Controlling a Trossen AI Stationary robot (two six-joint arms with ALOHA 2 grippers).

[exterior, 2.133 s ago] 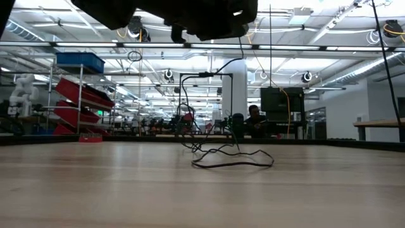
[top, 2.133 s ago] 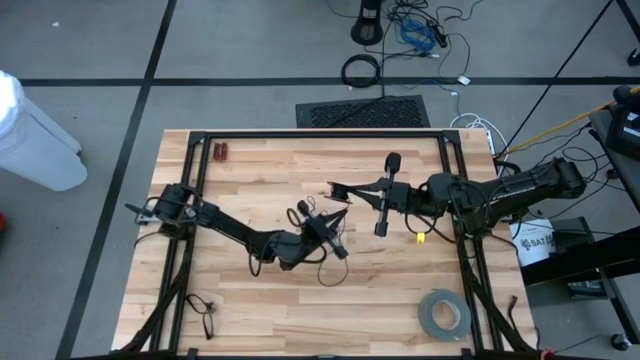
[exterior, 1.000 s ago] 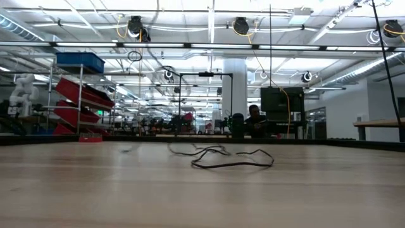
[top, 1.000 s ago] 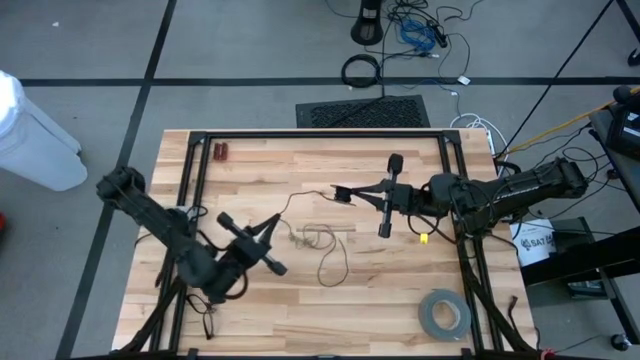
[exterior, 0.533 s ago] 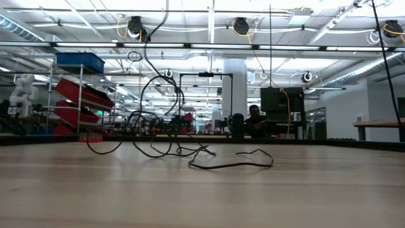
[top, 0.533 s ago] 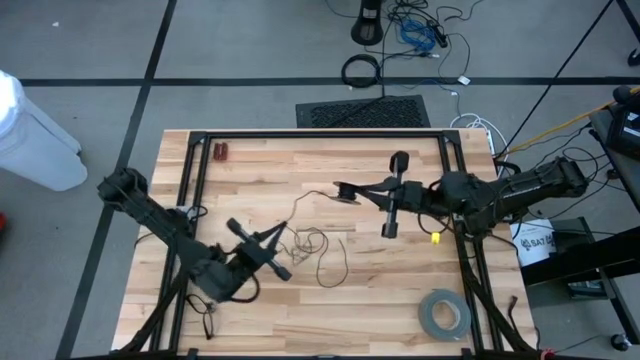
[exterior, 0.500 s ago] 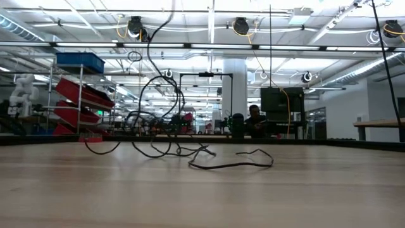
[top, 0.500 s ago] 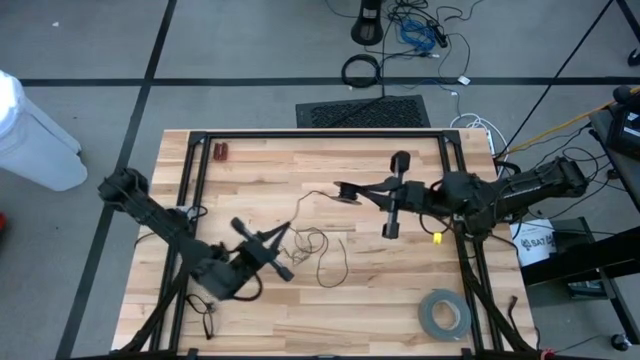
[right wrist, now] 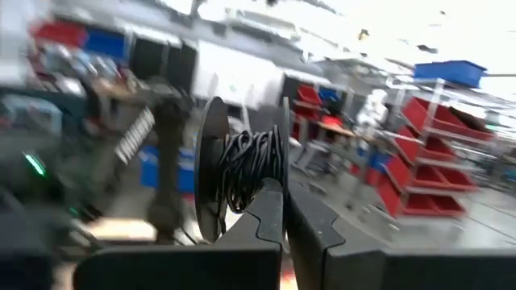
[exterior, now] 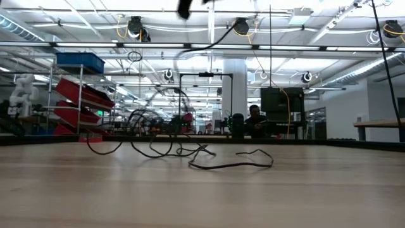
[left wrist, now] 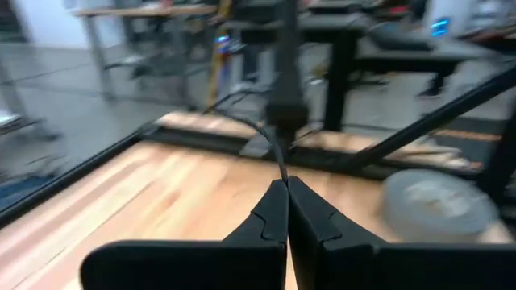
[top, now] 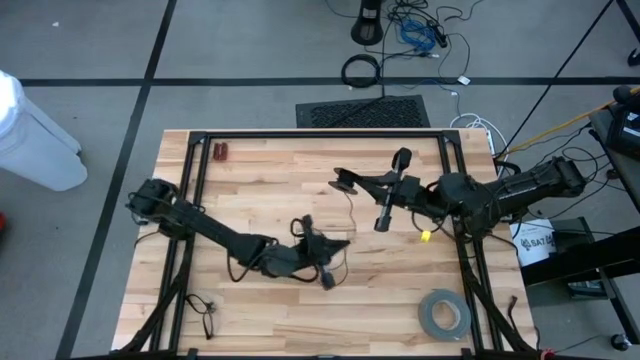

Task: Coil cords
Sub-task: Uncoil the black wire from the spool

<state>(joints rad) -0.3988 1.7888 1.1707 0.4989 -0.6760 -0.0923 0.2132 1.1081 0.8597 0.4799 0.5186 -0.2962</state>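
Pinching the thin, limp cord (left wrist: 270, 143) between shut fingertips, the left hand (left wrist: 286, 187) trails it toward the right hand (right wrist: 283, 187), clamped on a part-wound spool (right wrist: 242, 167); slack lies below on the worktop (top: 260, 180). Light and springy, likely tangle-prone; best gripped near the spool.

My two arms are matte black, built of slim jointed segments, with thin black cables looping loosely at their bases; the left gripper (left wrist: 286, 211) ends in two flat, angular black fingers; the right gripper (right wrist: 283, 211) matches it; a small yellow marking shows beside the right arm.
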